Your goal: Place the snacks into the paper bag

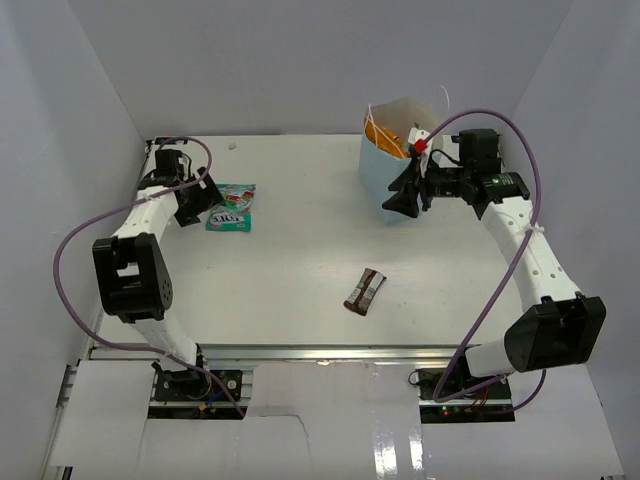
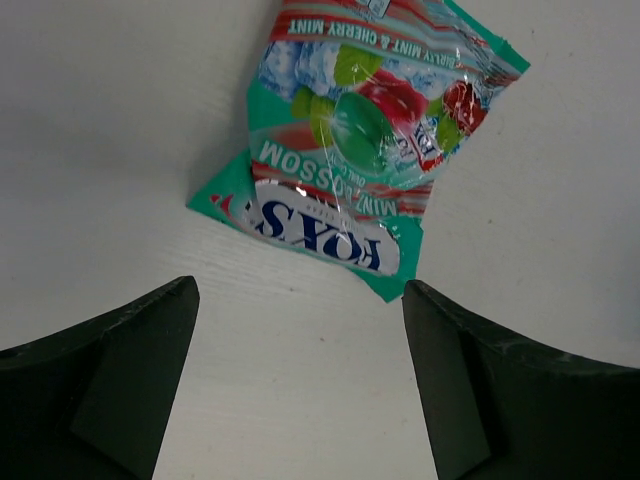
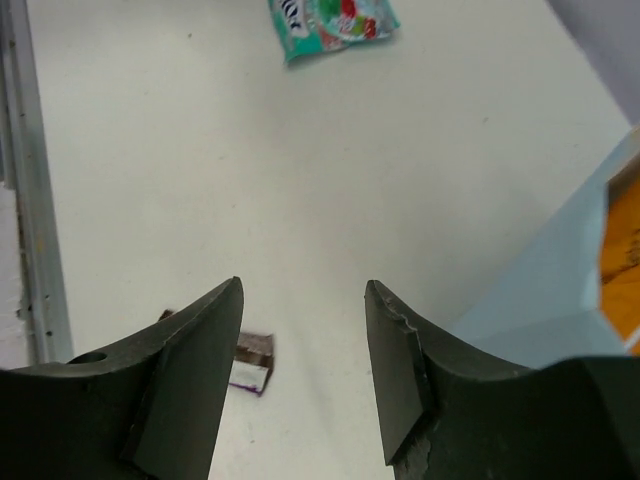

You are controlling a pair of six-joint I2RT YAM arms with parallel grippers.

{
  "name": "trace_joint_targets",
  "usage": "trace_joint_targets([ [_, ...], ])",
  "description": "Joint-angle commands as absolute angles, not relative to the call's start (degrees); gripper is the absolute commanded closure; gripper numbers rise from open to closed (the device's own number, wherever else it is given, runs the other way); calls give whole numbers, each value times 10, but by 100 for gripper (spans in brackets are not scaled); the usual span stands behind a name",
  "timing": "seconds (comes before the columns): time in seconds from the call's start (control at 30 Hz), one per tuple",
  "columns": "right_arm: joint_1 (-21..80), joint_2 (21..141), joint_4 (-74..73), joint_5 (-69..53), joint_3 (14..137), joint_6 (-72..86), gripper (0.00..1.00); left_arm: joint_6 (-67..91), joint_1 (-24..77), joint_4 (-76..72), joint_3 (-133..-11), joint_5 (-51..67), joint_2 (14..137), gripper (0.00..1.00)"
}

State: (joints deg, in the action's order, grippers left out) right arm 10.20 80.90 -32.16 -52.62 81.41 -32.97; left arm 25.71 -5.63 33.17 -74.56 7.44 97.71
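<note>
The light-blue paper bag (image 1: 383, 170) stands upright at the back right, with an orange chip bag (image 1: 380, 133) inside it. Its wall shows in the right wrist view (image 3: 560, 270). A teal-green-red pouch (image 1: 230, 207) lies flat at the left and shows in the upper middle of the left wrist view (image 2: 355, 140). A dark brown bar (image 1: 365, 291) lies mid-table; its end shows in the right wrist view (image 3: 252, 360). My left gripper (image 1: 200, 205) is open and empty just beside the pouch (image 2: 300, 330). My right gripper (image 1: 400, 197) is open and empty at the bag's front side (image 3: 303, 330).
White walls enclose the table on three sides. A metal rail (image 1: 320, 352) runs along the near edge. Purple cables loop from both arms.
</note>
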Motion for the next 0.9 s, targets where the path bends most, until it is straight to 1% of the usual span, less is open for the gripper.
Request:
trace_joint_targets([
  [0.0, 100, 777, -352, -555, 783, -357, 41, 204, -56, 335, -817, 73, 1010, 7],
  [0.13, 100, 765, -354, -563, 743, -354, 41, 162, -56, 333, -867, 77, 1088, 11],
  [0.3, 100, 762, -358, -571, 724, -349, 41, 137, -55, 326, -896, 76, 1142, 13],
  [0.43, 101, 763, -364, -573, 722, -352, 41, 138, -55, 320, -897, 89, 1166, 21],
  [0.53, 104, 763, -369, -580, 721, -354, 41, 143, -55, 316, -896, 110, 1178, 30],
  [0.67, 120, 762, -378, -580, 715, -368, 41, 138, -55, 312, -890, 137, 1180, 53],
  [0.7, 126, 762, -379, -581, 710, -370, 41, 135, -55, 311, -888, 143, 1179, 63],
  [0.73, 136, 762, -385, -582, 710, -373, 41, 134, -55, 309, -882, 148, 1176, 69],
  [0.77, 143, 763, -388, -583, 709, -376, 41, 132, -55, 309, -878, 160, 1173, 72],
  [0.8, 150, 765, -390, -581, 708, -379, 41, 129, -56, 307, -874, 168, 1166, 79],
  [0.87, 175, 766, -391, -577, 709, -375, 41, 128, -56, 301, -853, 185, 1151, 86],
])
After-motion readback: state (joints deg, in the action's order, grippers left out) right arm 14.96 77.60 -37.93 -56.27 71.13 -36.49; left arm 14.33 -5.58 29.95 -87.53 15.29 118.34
